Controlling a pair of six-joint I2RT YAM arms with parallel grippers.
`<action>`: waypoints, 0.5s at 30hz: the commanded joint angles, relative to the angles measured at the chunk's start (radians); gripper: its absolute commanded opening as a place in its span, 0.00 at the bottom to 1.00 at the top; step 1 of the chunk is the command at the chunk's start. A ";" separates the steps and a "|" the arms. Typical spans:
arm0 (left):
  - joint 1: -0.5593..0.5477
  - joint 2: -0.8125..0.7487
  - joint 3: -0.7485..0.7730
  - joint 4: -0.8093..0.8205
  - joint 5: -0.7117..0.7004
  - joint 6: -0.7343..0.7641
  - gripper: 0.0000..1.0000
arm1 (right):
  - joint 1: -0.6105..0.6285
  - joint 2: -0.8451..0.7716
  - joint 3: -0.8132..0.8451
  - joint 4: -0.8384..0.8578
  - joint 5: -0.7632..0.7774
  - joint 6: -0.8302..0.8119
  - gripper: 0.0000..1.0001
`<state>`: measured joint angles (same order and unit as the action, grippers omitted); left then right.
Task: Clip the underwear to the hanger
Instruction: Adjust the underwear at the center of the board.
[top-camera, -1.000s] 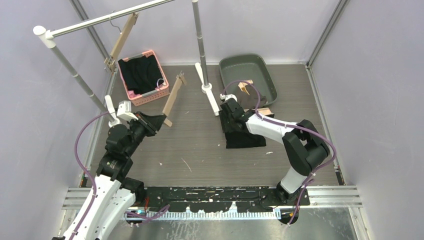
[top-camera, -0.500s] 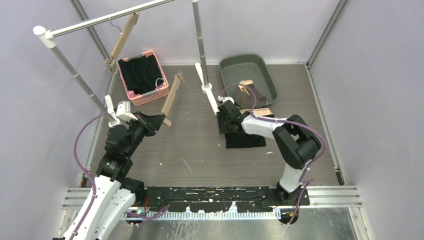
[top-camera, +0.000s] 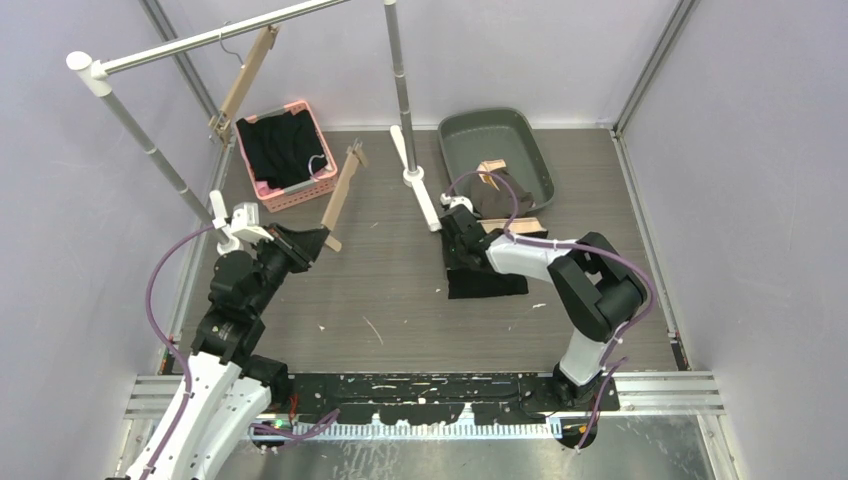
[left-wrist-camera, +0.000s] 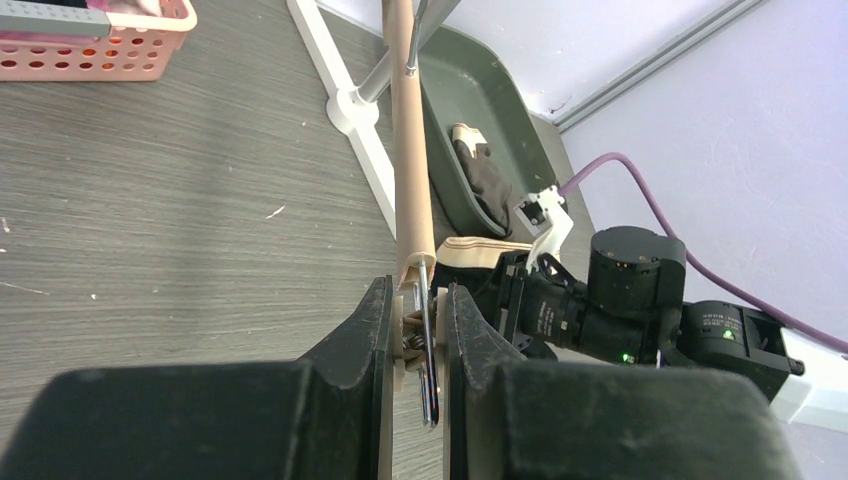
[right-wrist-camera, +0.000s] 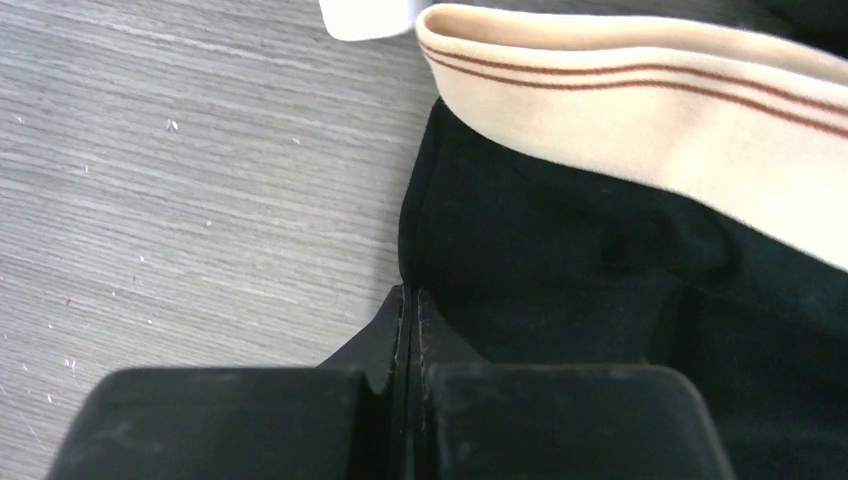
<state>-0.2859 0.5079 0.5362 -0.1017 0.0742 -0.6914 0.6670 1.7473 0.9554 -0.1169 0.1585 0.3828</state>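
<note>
The black underwear (top-camera: 487, 278) lies on the wooden table (top-camera: 390, 300), right of centre, with its cream waistband (right-wrist-camera: 650, 90) on the far side. The right gripper (top-camera: 462, 250) sits at the underwear's left edge, its fingers (right-wrist-camera: 395, 320) pressed together and pinching the dark hem. Well apart to the left, the left gripper (top-camera: 318, 243) is clamped on the lower clip end of the tilted wooden hanger (top-camera: 340, 195)
</note>
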 joint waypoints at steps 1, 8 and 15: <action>-0.001 -0.021 0.020 0.070 -0.014 0.007 0.00 | 0.023 -0.090 -0.080 -0.045 -0.008 0.031 0.01; -0.002 -0.017 0.021 0.072 -0.017 0.003 0.00 | 0.142 -0.298 -0.220 -0.176 -0.018 0.127 0.01; -0.002 -0.008 0.016 0.086 -0.016 -0.002 0.00 | 0.233 -0.609 -0.285 -0.283 0.101 0.204 0.47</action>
<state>-0.2859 0.5037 0.5362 -0.1017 0.0647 -0.6918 0.8841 1.3224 0.6708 -0.3515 0.1535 0.5335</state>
